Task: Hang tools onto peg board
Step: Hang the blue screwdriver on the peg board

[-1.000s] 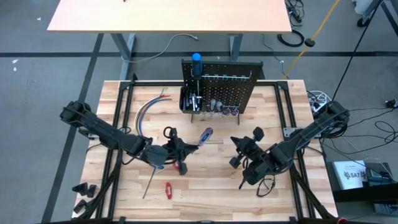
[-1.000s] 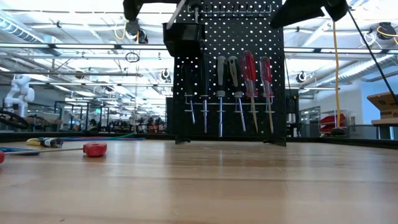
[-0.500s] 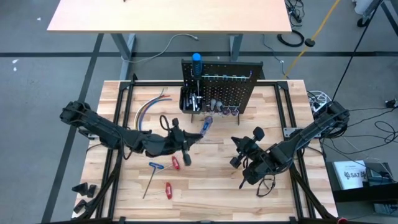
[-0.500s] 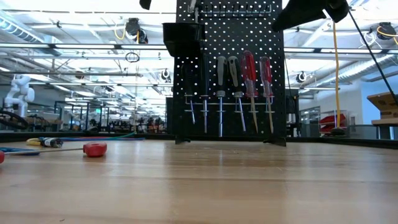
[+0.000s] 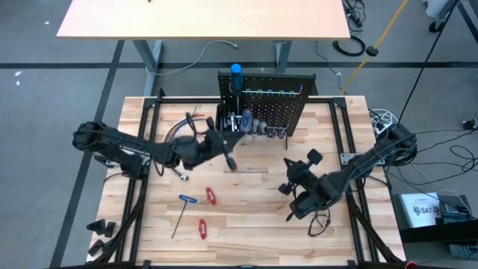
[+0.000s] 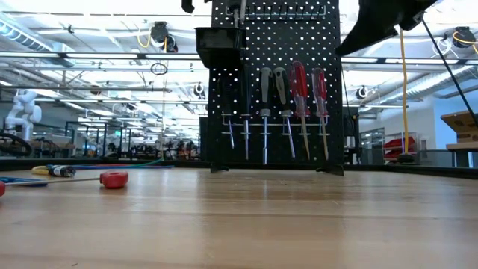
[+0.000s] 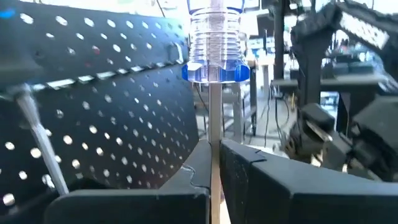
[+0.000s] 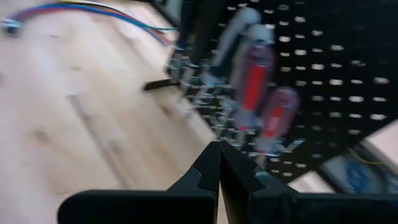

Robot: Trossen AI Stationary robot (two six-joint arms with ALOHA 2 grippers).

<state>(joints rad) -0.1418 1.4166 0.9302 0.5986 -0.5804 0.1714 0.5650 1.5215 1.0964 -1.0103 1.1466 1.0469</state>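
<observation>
The black peg board (image 5: 265, 104) stands upright at the table's far middle. Grey- and red-handled screwdrivers (image 6: 299, 90) hang by their handles in its rack, beside a black bin (image 6: 220, 46). My left gripper (image 5: 230, 142) is just in front of the board, shut on a clear, blue-collared screwdriver (image 7: 216, 43). My right gripper (image 5: 291, 175), shut and holding nothing, hovers over the table's middle right, pointing toward the board (image 8: 311, 56). A blue hex key (image 5: 185, 199) and two red-handled tools (image 5: 210, 196) lie flat on the table. My left gripper pinches the screwdriver's bare metal shaft (image 7: 214, 140) between its two fingers, a short way below the handle. The fingers (image 7: 186, 180) come level from the table's near left and lie across the shaft. The screwdriver is lifted clear, with its handle (image 7: 216, 62) beyond the fingertips beside the peg board.
A bundle of coloured wires (image 5: 175, 131) lies left of the peg board. A blue-handled tool (image 5: 236, 72) stands on the board's top. Bare wood shows between the arms (image 5: 254, 202). A dark frame rail (image 5: 146, 112) runs round the table.
My left gripper has swung from the table's middle toward the far edge and up, turning as it went. It has carried the screwdriver to the peg board's front by the bin. My right gripper has tipped downward a little, staying shut.
</observation>
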